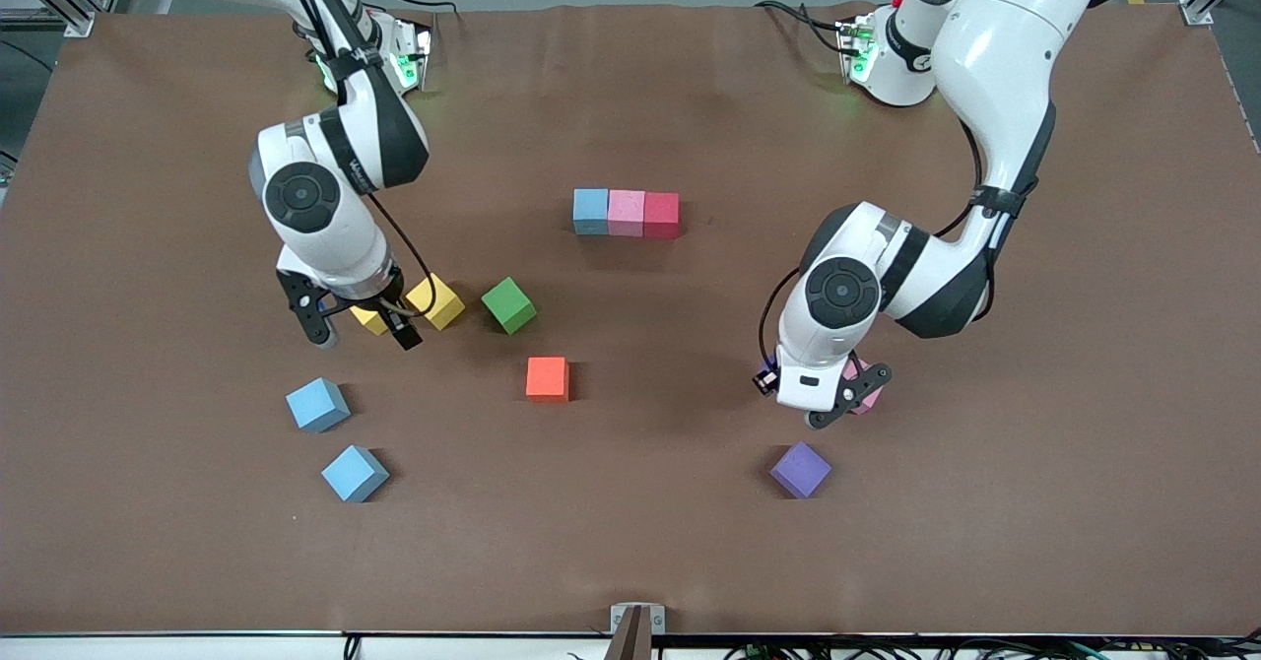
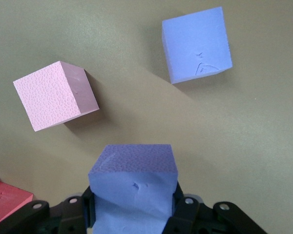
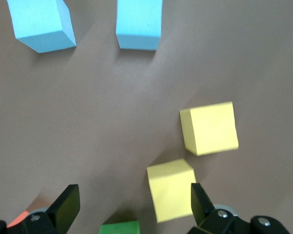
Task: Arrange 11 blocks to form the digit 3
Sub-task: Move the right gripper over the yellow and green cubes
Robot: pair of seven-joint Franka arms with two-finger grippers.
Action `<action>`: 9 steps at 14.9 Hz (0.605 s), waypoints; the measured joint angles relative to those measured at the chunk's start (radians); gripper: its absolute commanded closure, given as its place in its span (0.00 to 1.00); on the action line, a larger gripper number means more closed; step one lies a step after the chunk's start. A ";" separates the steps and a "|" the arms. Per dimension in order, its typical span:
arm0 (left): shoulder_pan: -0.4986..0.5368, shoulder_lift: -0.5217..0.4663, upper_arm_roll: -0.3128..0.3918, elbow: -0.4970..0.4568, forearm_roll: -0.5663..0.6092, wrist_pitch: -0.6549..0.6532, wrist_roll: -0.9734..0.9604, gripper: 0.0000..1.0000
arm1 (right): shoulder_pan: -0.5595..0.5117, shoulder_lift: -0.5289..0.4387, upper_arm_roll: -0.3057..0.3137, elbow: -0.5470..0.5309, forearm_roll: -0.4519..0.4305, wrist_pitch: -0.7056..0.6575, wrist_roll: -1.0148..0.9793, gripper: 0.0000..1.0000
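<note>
A light blue [image 1: 591,210], a pink [image 1: 626,212] and a red cube [image 1: 661,214] touch in a row at mid-table. My left gripper [image 1: 849,396] is shut on a purple cube [image 2: 134,185], well above the table between a pink cube [image 1: 867,394] [image 2: 53,95] and a second purple cube [image 1: 800,469] [image 2: 198,44]. Another red cube [image 2: 5,204] shows at the left wrist view's edge. My right gripper [image 1: 363,333] [image 3: 134,209] is open and empty. Green [image 1: 509,304], orange [image 1: 547,378] and two light blue cubes [image 1: 317,404] [image 1: 355,473] lie loose near it.
Two yellow cubes [image 1: 436,300] [image 1: 369,317] lie under and beside the right gripper; one [image 3: 171,190] sits just inside a finger [image 3: 200,200], the other [image 3: 210,127] lies apart. The brown mat [image 1: 1034,502] covers the table.
</note>
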 measured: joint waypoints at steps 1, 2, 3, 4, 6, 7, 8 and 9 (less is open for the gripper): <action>0.000 0.000 0.000 0.000 0.000 0.000 0.000 0.59 | -0.020 0.001 0.000 0.002 -0.001 0.000 -0.063 0.00; 0.000 0.000 0.000 0.000 0.000 0.000 0.000 0.59 | -0.044 0.001 0.000 0.004 -0.001 0.000 -0.130 0.00; 0.000 0.000 0.000 0.000 0.000 0.000 0.000 0.59 | -0.070 0.001 0.000 0.007 -0.001 0.000 -0.198 0.00; 0.000 0.000 0.000 0.000 0.000 0.000 0.000 0.59 | -0.098 0.001 0.000 0.010 -0.001 0.000 -0.270 0.00; 0.000 0.000 0.000 0.000 0.000 0.000 0.000 0.59 | -0.150 0.000 0.000 0.015 -0.001 -0.003 -0.414 0.00; -0.001 0.000 0.000 0.000 0.000 0.000 0.000 0.59 | -0.172 0.000 0.000 0.017 -0.001 -0.008 -0.476 0.00; -0.001 0.000 0.000 0.000 0.000 0.000 0.000 0.59 | -0.188 -0.001 0.000 0.021 -0.001 -0.022 -0.522 0.00; -0.002 0.000 0.000 0.000 0.000 0.000 0.000 0.59 | -0.197 -0.002 0.000 0.026 -0.001 -0.036 -0.551 0.00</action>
